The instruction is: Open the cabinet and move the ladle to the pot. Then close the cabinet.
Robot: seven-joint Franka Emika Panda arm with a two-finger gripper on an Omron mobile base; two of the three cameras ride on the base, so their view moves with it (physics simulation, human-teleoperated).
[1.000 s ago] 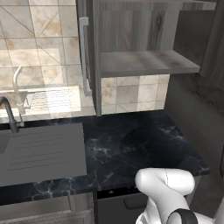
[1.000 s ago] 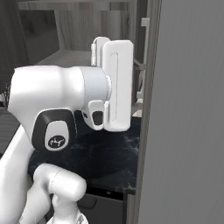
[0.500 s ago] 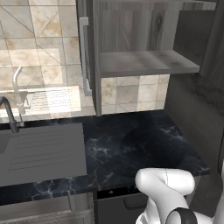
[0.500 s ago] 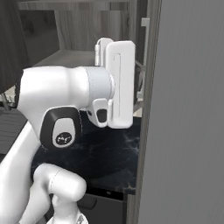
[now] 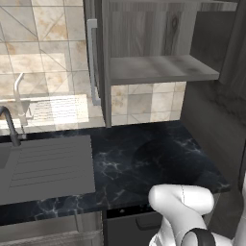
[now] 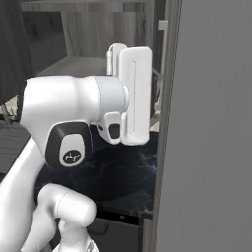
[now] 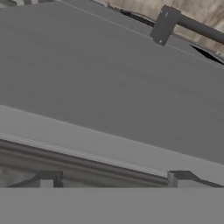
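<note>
Over the last second the arm has edged a little toward the right door (image 6: 211, 147) of the cabinet (image 5: 158, 69), while the counter scene in the left base view has held steady. The gripper (image 7: 113, 180) now faces a flat door panel at close range, its fingertips (image 7: 48, 178) spread wide and pinching nothing, with a bar handle (image 7: 192, 25) off toward the upper right of the hand view.

We judge this a slow approach to the door rather than a grasp. Whether the panel is touched we cannot tell. The cabinet stands open: its left door (image 5: 99, 29) is swung out with its long handle (image 5: 92, 62) toward us, and the shelf (image 5: 163, 67) is exposed. The cabinet has yet to be shut. Where the ladle and pot stand we cannot tell.

Below runs a black marble counter (image 5: 144, 158), with a grey sink (image 5: 43, 168) and faucet (image 5: 9, 125) to the left. Beige tiles (image 5: 43, 48) back the wall, lit in a bright patch above the sink.
</note>
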